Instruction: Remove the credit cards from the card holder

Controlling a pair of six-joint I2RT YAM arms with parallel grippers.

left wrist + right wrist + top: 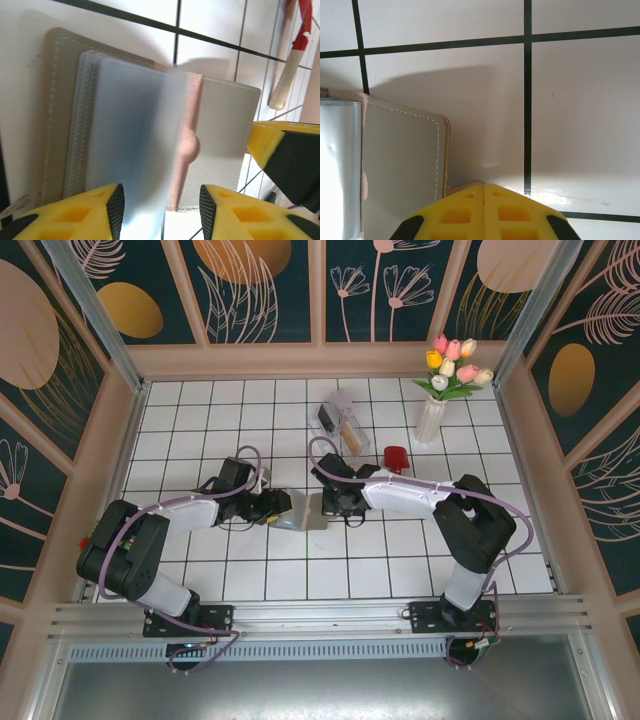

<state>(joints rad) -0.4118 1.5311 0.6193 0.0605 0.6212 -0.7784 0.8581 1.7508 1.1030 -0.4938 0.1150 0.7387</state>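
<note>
In the top view, the left gripper [285, 510] and right gripper [328, 506] close off the card holder [306, 513] on its left and right. Bare table [300, 578] lies open below it. Toward the upper right stand a clear box [340, 420], a red object [396, 457] and a vase [430, 420]. The upper-left tiles are bare.

A white tiled surface [330, 575] with thin dark grout lines forms the floor, evenly lit, with soft shadows and a pale glare on the glossy tile [560, 197]. On the left [40, 370], far [260, 285] and right [590, 390] sides stand dark teal wall panels painted with gold ovals and pink line-drawn flowers, set in pale beige frames [320, 360]. A vase of tulips [430, 420] stands in the far right corner, and a ribbed aluminium rail [320, 618] runs along the near edge.
</note>
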